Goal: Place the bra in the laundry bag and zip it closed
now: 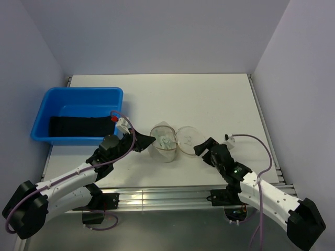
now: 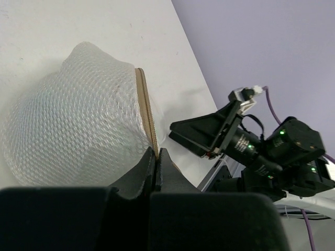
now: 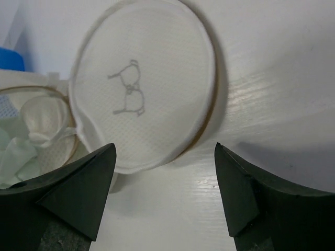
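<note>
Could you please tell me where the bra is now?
Top view: the bra sits inside the open bag, between the left end effector and right end effector.

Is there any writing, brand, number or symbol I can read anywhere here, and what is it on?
No words, brands or numbers are readable in any view.
One sign, no lettering: a small grey outline drawing of a bra, on the round white lid of the see-through white mesh laundry bag with the tan rim.
</note>
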Action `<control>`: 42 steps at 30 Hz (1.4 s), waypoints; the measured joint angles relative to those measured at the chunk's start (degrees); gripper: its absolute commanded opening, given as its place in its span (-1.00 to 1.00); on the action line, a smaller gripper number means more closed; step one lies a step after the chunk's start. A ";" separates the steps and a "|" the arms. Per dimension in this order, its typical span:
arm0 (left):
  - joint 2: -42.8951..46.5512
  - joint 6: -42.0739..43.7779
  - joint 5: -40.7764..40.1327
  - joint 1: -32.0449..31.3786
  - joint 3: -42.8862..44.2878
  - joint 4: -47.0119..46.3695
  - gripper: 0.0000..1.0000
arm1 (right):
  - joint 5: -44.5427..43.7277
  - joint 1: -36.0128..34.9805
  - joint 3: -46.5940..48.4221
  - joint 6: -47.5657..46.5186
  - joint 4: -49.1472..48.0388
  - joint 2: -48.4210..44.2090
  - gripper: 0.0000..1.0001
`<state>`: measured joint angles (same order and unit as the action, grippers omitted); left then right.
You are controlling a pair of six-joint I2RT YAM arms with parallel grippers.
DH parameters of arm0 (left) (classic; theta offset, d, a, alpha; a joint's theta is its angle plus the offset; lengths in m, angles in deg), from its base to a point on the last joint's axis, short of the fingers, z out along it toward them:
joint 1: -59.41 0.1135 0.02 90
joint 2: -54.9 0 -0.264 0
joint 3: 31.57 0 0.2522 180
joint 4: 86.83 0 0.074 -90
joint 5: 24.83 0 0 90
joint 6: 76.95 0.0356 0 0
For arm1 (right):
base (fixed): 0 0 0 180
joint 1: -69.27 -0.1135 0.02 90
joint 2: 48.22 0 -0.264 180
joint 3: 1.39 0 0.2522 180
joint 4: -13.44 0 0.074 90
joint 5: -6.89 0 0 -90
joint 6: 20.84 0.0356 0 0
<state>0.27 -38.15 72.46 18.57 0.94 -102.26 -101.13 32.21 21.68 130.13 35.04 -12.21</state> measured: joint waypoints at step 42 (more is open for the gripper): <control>-5.31 5.09 -5.51 5.90 19.19 12.15 -1.00 | -14.23 -13.40 41.18 -41.20 0.00 12.72 -1.00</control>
<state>-5.04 -33.05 66.95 24.47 20.13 -90.11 -115.36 18.81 62.85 88.93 35.04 0.51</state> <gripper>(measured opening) 0.019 0.020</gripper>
